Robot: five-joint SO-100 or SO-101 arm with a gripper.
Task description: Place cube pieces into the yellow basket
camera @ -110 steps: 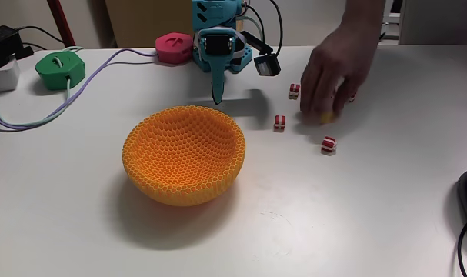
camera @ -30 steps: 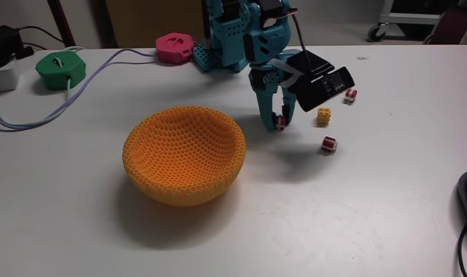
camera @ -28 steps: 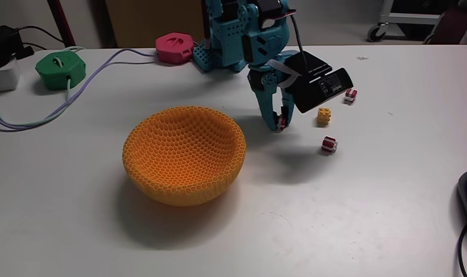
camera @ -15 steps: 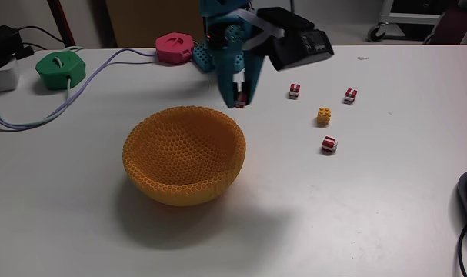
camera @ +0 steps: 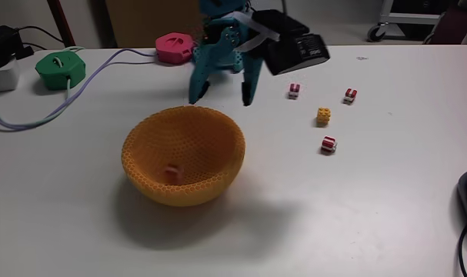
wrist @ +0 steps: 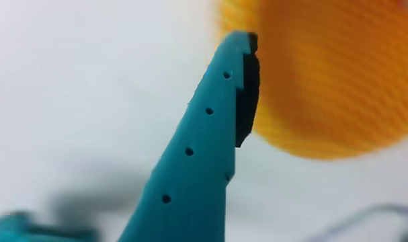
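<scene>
Fixed view: the teal gripper [camera: 220,98], which half a second ago pinched a red-and-white cube above the bowl's far rim, now hangs there with its jaws spread wide and empty. That cube [camera: 171,171] has dropped and lies inside the yellow basket [camera: 210,165], which sits near the middle of the table [camera: 356,215]. By my count 1 piece is home; 4 cube pieces remain toward the table's right side, 3 red-and-white ones [camera: 329,144] and 1 yellow-orange cube [camera: 324,116].

Wrist view: 1 teal finger [wrist: 204,154] with its dark pad crosses the picture, the basket [wrist: 338,74] a blurred orange mass beyond. It shows the pad bare up close; the fixed view alone shows the dropped cube and the waiting pieces.
</scene>
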